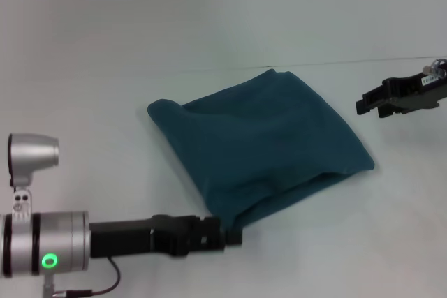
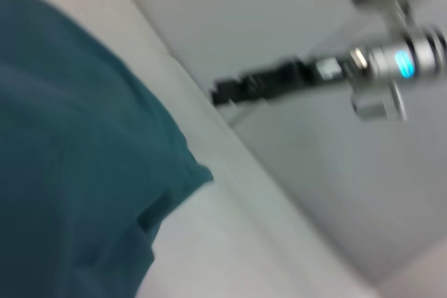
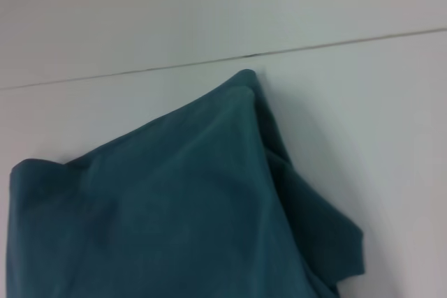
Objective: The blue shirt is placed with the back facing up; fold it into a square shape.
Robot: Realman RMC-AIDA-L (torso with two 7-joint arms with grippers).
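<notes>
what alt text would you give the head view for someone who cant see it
A blue shirt, already folded into a rough square, lies on a pale table. The left gripper sits at its near corner, while the right gripper hovers off its right side, clear of the fabric.

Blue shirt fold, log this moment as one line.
blue shirt: folded, roughly square | left gripper: at near corner | right gripper: off shirt, right side
</notes>
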